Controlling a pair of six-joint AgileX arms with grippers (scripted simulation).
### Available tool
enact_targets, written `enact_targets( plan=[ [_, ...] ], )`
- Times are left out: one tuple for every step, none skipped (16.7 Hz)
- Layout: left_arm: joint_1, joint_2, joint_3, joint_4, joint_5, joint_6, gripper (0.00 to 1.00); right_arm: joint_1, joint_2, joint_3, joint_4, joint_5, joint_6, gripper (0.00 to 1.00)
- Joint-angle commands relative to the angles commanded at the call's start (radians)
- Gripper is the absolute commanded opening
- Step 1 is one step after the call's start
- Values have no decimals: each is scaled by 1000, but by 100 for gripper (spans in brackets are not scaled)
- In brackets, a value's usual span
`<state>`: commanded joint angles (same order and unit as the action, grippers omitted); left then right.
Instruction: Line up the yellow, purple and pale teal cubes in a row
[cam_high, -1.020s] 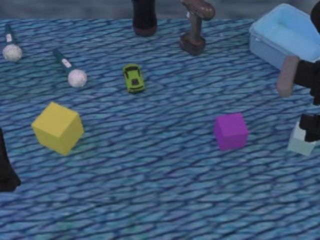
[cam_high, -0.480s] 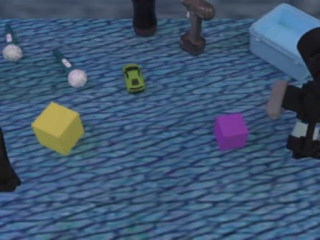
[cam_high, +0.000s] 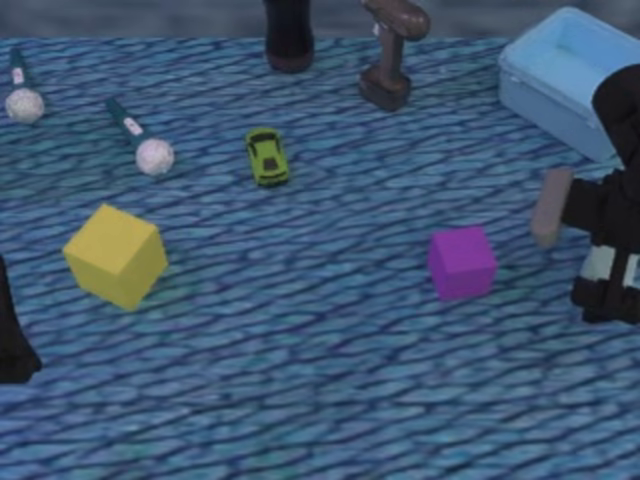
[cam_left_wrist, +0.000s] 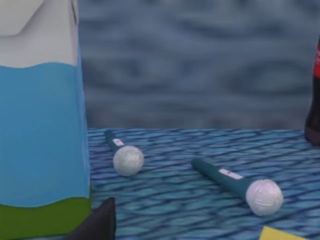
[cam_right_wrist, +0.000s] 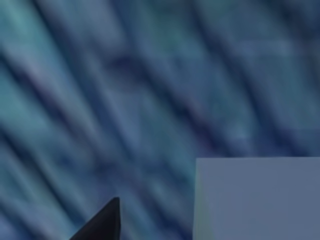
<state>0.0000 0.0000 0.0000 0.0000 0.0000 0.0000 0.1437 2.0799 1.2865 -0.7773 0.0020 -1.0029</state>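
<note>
The yellow cube (cam_high: 115, 255) rests at the left of the table, and its corner shows in the left wrist view (cam_left_wrist: 282, 235). Right of centre lies the purple cube (cam_high: 462, 262). At the right edge, the pale teal cube (cam_high: 600, 263) shows only as a pale strip under my right gripper (cam_high: 610, 290), which stands over it. In the right wrist view the cube (cam_right_wrist: 255, 200) lies beside one dark fingertip (cam_right_wrist: 102, 225), with a gap of cloth between them; the gripper is open. My left gripper (cam_high: 10, 335) is parked at the left edge, open.
Two microphones (cam_high: 140, 140) (cam_high: 22, 95) and a lime toy car (cam_high: 267, 156) lie at the back left. A dark bottle (cam_high: 288, 35), a brown drill (cam_high: 390, 60) and a light blue box (cam_high: 560, 70) stand along the back. A blue carton (cam_left_wrist: 40, 125) is close to the left gripper.
My right gripper came down and forward over the pale teal cube, now mostly covering it; in the last half second it barely shifted. The left arm and the other cubes stayed still.
</note>
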Motion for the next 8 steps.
enact_targets(
  plan=[
    [0, 0, 0, 0, 0, 0, 100, 0, 0, 0, 0, 0, 0, 85],
    [0, 0, 0, 0, 0, 0, 100, 0, 0, 0, 0, 0, 0, 77],
    [0, 0, 0, 0, 0, 0, 100, 0, 0, 0, 0, 0, 0, 70],
    [0, 0, 0, 0, 0, 0, 100, 0, 0, 0, 0, 0, 0, 62],
    [0, 0, 0, 0, 0, 0, 100, 0, 0, 0, 0, 0, 0, 55],
    [0, 0, 0, 0, 0, 0, 100, 0, 0, 0, 0, 0, 0, 47],
    [0, 0, 0, 0, 0, 0, 100, 0, 0, 0, 0, 0, 0, 40],
    [0, 0, 0, 0, 0, 0, 100, 0, 0, 0, 0, 0, 0, 32]
  ],
)
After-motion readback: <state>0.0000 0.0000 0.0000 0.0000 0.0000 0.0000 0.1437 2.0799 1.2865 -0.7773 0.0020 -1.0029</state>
